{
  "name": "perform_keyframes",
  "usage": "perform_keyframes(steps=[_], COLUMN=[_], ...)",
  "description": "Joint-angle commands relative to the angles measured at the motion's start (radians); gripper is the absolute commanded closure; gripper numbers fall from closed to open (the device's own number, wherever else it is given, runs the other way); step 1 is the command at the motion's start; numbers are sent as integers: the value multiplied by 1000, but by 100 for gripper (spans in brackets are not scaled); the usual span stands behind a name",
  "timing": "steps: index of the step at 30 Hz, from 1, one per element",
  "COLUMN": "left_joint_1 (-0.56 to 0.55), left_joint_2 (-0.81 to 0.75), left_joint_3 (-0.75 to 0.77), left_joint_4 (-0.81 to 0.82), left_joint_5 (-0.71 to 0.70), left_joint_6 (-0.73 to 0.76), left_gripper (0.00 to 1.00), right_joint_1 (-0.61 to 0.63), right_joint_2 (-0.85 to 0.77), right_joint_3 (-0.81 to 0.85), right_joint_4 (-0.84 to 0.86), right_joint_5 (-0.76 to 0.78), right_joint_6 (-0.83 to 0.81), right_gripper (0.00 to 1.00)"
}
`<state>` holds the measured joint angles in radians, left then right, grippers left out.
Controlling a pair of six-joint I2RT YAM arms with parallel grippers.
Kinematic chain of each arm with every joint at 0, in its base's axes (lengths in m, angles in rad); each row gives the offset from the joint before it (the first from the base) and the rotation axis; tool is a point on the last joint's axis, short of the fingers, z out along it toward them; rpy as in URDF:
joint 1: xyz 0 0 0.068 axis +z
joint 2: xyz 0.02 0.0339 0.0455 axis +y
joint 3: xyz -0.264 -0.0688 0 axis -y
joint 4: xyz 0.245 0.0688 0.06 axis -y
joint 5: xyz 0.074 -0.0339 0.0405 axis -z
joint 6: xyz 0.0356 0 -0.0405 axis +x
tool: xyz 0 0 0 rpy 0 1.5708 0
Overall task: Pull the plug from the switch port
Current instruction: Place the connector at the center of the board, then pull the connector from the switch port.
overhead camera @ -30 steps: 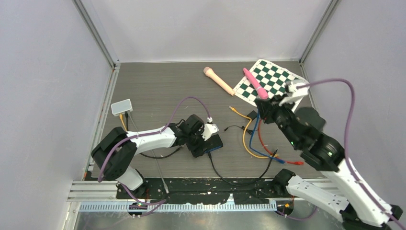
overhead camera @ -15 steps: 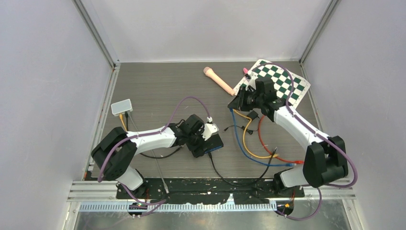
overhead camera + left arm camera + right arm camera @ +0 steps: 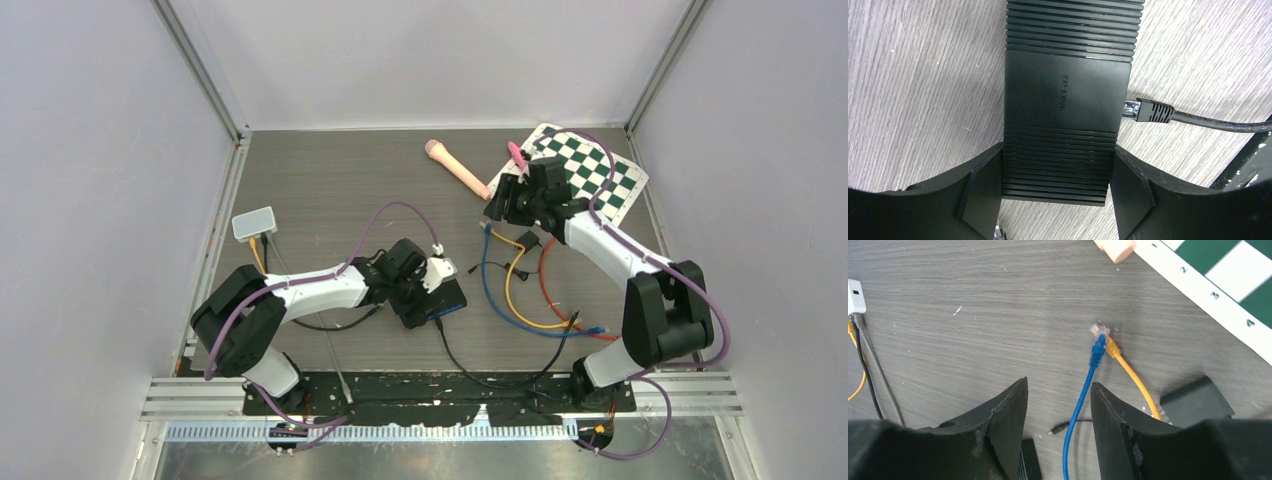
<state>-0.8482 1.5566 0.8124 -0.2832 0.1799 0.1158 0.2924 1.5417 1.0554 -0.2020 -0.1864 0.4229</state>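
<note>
Down at about 7 o'clock on the bench (image 3: 330,180), the left claw (image 3: 1055,165) was clenched on the black switch (image 3: 1068,90), one finger pressed flat against each long side. A black plug (image 3: 1153,110) sat at the switch's 3 o'clock edge in the left wrist view, with its clear tip right at the casing. Whether it was seated in the port I could not tell. Its black cable (image 3: 1218,122) ran off toward 3 o'clock. Over at about 1 o'clock on the bench, the right claw (image 3: 1059,385) hung released above the wood, fingers apart and grasping nothing. A blue plug (image 3: 1097,347) lay free on the surface just beyond the fingertips, well apart from the switch. It was touching an orange plug (image 3: 1112,347) beside it, and both cables trailed back toward 6 o'clock. A checkered mat (image 3: 1243,270) lay at 2 o'clock of them.
</note>
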Motion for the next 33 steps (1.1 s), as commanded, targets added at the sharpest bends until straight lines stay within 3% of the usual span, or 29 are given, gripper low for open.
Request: perform_keyframes(steps=[1, 7, 15, 20, 26, 33], left_joint_1=[5, 6, 6, 6, 7, 23], left_joint_2=[-11, -26, -18, -21, -1, -1], left_joint_3=[4, -16, -16, -23, -17, -18], left_joint_4=[48, 67, 70, 76, 73, 71], left_joint_5=[10, 7, 9, 10, 33, 64], left_joint_6=[1, -13, -14, -18, -17, -19], left_gripper=[58, 57, 52, 44, 41, 49], right_joint_1=[-1, 37, 208, 323, 355, 474], right_joint_2=[-164, -399, -575, -589, -581, -439], right_joint_3=[-70, -308, -579, -687, -809, -864], right_joint_4=[9, 163, 312, 355, 522, 709], right_joint_5=[17, -233, -206, -170, -177, -51], right_joint_6=[-14, 103, 301, 387, 485, 598], right_gripper=[42, 43, 50, 50, 50, 48])
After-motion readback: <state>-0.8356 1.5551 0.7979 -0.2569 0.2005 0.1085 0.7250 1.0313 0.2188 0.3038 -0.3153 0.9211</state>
